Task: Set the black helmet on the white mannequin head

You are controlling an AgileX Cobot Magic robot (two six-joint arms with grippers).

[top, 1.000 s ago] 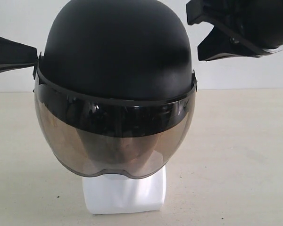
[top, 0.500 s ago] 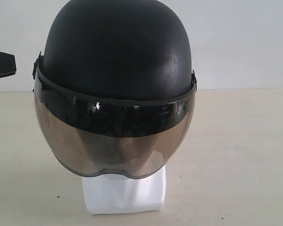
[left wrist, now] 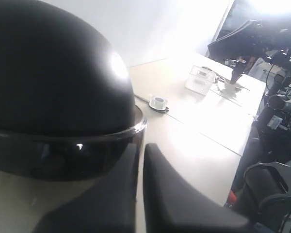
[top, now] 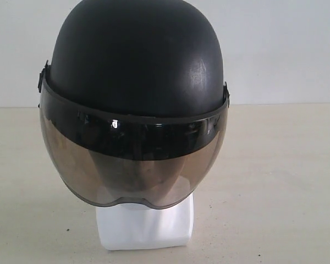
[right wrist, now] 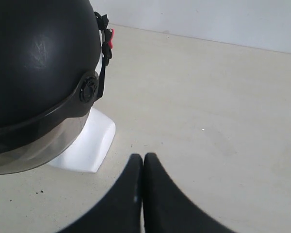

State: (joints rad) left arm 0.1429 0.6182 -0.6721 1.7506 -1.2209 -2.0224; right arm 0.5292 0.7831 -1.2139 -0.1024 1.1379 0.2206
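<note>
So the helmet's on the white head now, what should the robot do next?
Probably just draw both arms away and rest; it looks done. The black helmet sits squarely over the white mannequin head, only its base showing under the visor. The left fingers and right fingers are shut, empty, and off the helmet.

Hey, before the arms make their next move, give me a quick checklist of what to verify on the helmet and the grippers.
1. The black helmet sits over the white mannequin head: ok.
2. The visor covers the face: ok.
3. The left gripper is shut and empty: ok.
4. The right gripper is shut, apart from the helmet: ok.
5. The strap is fastened: cannot tell.
</note>
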